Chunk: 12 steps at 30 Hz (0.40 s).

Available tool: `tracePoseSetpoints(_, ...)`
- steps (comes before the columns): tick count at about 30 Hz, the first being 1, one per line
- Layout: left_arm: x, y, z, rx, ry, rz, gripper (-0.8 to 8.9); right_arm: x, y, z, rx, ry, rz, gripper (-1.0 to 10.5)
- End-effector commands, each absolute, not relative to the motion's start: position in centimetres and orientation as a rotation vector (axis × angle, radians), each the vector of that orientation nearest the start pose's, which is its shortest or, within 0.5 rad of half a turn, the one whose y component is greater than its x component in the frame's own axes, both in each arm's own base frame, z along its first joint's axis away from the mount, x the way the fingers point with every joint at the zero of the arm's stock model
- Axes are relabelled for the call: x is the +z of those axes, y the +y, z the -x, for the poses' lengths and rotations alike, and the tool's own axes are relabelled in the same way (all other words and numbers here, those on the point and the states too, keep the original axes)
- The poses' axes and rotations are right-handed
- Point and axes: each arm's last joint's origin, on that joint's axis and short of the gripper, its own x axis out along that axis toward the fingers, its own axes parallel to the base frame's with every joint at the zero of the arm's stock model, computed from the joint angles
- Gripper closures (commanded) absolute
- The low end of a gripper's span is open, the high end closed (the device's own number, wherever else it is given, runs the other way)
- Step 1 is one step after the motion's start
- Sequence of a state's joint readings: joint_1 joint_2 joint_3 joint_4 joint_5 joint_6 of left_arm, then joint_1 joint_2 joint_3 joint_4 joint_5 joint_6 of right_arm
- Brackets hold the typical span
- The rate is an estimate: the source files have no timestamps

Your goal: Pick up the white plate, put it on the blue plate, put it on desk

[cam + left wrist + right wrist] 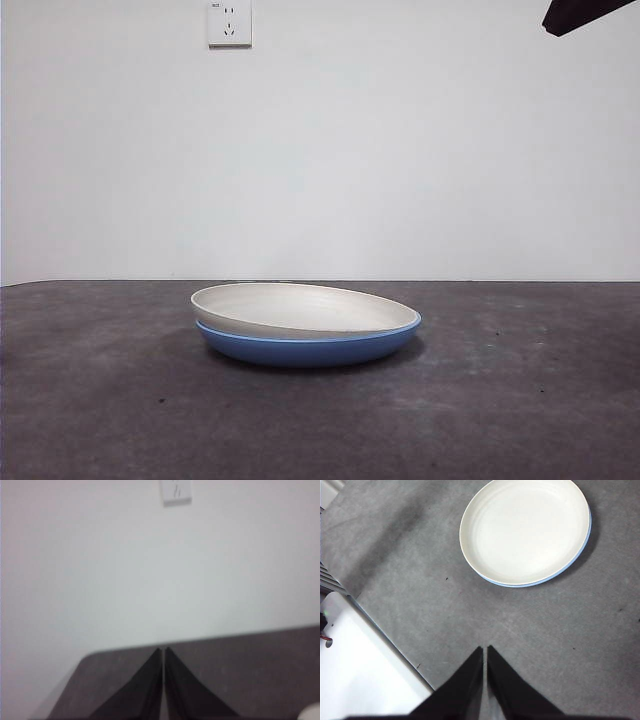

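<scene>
The white plate (pixel 300 309) lies inside the blue plate (pixel 310 348) on the desk (pixel 520 400), a little tilted, its left rim higher. In the right wrist view the white plate (pixel 525 529) covers the blue plate (pixel 580 555), of which only a thin rim shows. My right gripper (pixel 485 650) is shut and empty, high above the desk and away from the plates; it shows as a black tip at the top right corner of the front view (pixel 585 14). My left gripper (pixel 164 651) is shut and empty, pointing at the wall over the desk's edge.
A white wall with a socket (pixel 229 22) stands behind the desk. In the right wrist view a white box-like surface (pixel 360 675) lies beyond the desk's edge. A pale blurred thing (pixel 311 713) shows at the corner of the left wrist view.
</scene>
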<state>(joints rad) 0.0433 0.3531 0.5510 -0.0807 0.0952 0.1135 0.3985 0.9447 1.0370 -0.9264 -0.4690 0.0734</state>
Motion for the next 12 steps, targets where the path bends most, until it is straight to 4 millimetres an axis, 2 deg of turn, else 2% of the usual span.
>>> tracePoseSetpoints(1, 29.2, 0.2, -9.5, -0.031, -0.099, -0.145, 8.05, 33.5, 7.8, -15.0, 0.8, 0.863, -0.081, 9.4)
tracePoseSetpoints(6, 24.7, 0.3, -9.5, -0.034, -0.036, -0.14, 8.05, 33.5, 7.8, -15.0, 0.8, 0.863, -0.08, 9.4)
tracePoseSetpoints(12, 20.6, 0.3, -9.5, -0.036, 0.016, -0.111, 8.05, 33.5, 7.8, -15.0, 0.8, 0.863, -0.08, 9.4)
